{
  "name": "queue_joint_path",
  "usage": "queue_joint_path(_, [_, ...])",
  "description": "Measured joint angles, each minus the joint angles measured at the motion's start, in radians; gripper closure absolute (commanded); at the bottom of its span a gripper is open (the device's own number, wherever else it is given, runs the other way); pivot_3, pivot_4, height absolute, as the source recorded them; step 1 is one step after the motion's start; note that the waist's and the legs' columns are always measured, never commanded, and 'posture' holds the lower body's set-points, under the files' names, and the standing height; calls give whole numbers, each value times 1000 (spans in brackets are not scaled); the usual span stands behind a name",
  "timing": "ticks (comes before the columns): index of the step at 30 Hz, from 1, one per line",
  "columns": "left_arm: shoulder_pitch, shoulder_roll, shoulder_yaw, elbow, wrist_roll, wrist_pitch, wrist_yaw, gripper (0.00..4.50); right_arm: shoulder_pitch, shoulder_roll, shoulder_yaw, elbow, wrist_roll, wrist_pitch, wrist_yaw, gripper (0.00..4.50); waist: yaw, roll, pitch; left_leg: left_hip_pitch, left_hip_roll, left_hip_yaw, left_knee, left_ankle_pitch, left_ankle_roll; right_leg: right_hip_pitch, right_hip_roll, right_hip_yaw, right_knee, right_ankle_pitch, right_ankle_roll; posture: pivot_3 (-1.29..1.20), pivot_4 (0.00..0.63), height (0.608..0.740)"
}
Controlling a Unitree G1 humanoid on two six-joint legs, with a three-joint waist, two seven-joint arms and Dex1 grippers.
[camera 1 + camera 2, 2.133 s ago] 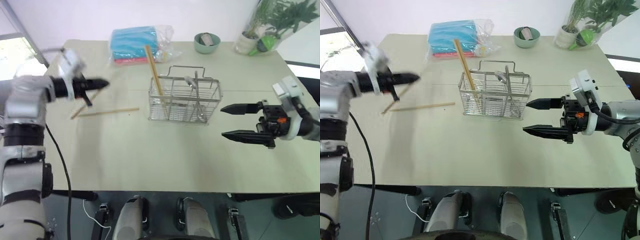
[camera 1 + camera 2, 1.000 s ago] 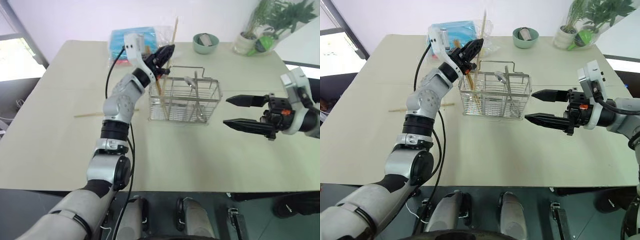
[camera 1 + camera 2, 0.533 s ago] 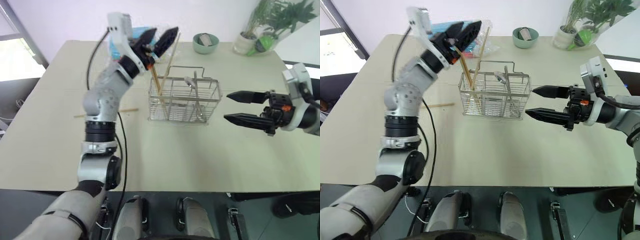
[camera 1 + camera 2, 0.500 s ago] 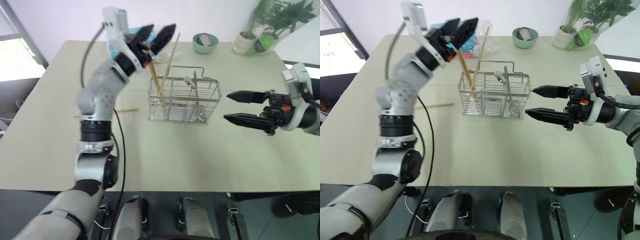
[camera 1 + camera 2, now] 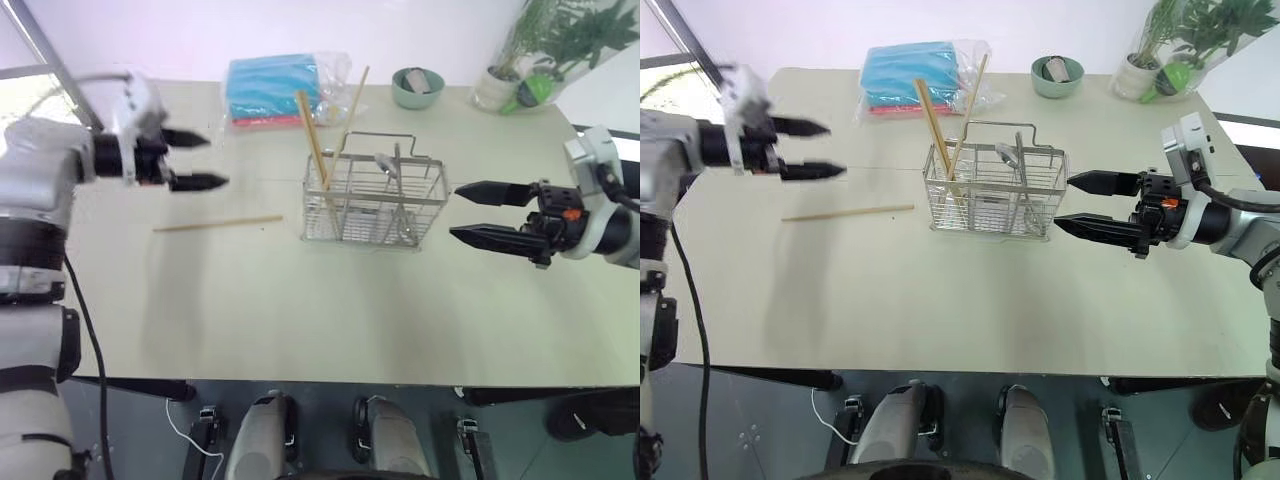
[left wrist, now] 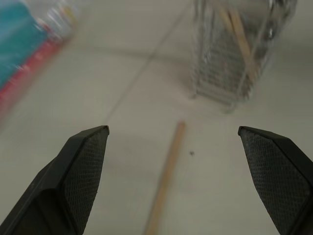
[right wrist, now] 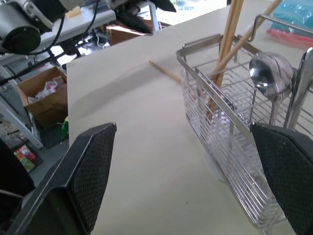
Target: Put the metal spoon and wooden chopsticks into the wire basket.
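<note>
spoon [image 5: 1006, 155] and three chopsticks [image 5: 932, 128] in your basket [image 5: 992, 210]; one chopstick [image 5: 847, 212] left on desk [image 5: 940, 300]. left tool [image 5: 815, 149] and right tool [image 5: 1077, 205] wide, empty.

Wire basket [image 5: 373, 200] mid-tabletop [image 5: 300, 320], three wooden chopsticks [image 5: 318, 150] leaning in its left end, metal spoon [image 5: 385, 165] standing further right inside. One loose chopstick [image 5: 217, 223] flat on tabletop left of basket. Bagged cloths [image 5: 275, 88] behind basket, small bowl [image 5: 416, 86] and potted plant [image 5: 520, 60] back right.
</note>
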Motion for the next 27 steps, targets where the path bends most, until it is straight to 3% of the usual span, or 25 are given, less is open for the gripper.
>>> queue_joint_path(2, [-59, -42, -36, 135, 73, -98, -23, 49, 3, 0, 0, -2, 0, 0, -2, 0, -4, 0, 0, -6, 0, 0, 2, 1, 0, -6, 0, 0, 2, 1, 2, 0, 150, 715])
queue_joint_path(9, [-138, -183, -77, 460, 237, -268, 29, 49, 45, -2, -19, -48, 11, 15, -22, 0, -8, 0, 0, -6, 0, 1, 2, 0, 1, -6, 1, 0, 3, 3, 5, 0, 150, 715])
queue_joint_path(22, [-133, -256, -74, 596, 374, -318, 170, 49, 88, -29, -104, -112, 63, 87, -58, 0, -6, 0, 0, -5, 0, 0, 2, 0, 1, -4, 1, 0, 3, 3, 5, 0, 150, 715])
queue_joint_path(25, [-133, -264, -54, 610, 377, -309, 188, 907, 96, -40, -117, -117, 71, 99, -62, 0, -6, 0, -1, -4, 0, -1, 2, 0, 1, -4, 0, 0, 4, 3, 5, 0, 150, 715])
queue_joint_path(27, [-133, -270, -45, 613, 378, -297, 186, 1821, 96, -43, -122, -121, 79, 101, -63, 0, -6, 0, -1, -4, 0, -1, 2, 0, 1, -4, 1, 0, 4, 3, 5, 0, 150, 715])
